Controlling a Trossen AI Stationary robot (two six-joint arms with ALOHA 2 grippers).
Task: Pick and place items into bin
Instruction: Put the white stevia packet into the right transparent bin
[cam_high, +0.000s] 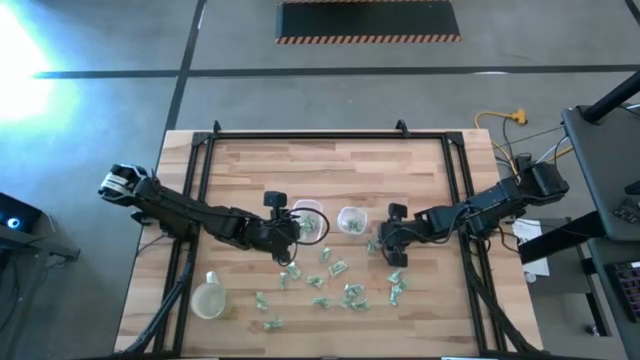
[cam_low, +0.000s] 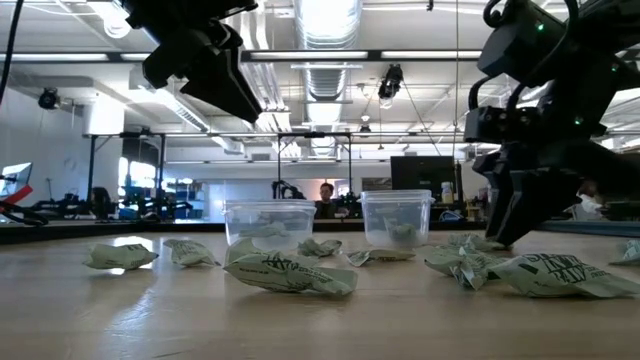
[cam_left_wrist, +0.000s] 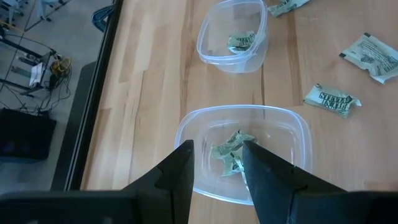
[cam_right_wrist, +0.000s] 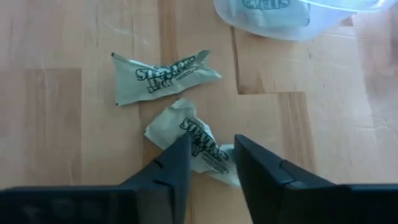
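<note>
Many small pale-green and white crinkly packets (cam_high: 340, 290) lie scattered on the near half of the wooden table. Two clear containers stand mid-table: a larger one (cam_high: 312, 222) and a smaller one (cam_high: 352, 220). My left gripper (cam_left_wrist: 217, 146) is open and hovers above the larger container (cam_left_wrist: 186, 124), where more than one packet (cam_left_wrist: 231, 152) lies inside. The smaller container (cam_left_wrist: 231, 37) also holds a packet. My right gripper (cam_right_wrist: 211, 142) is open and low at the table. Its fingers stand on either side of a crumpled packet (cam_right_wrist: 193, 134), and I cannot tell whether they touch it.
A second packet (cam_right_wrist: 165, 76) lies just beyond the right gripper, with the smaller container (cam_right_wrist: 280, 15) past it. A pale round cup (cam_high: 208, 298) sits near the table's near left corner. Dark frame rails (cam_high: 200, 170) run along the table's sides. A person (cam_low: 326, 197) shows far behind.
</note>
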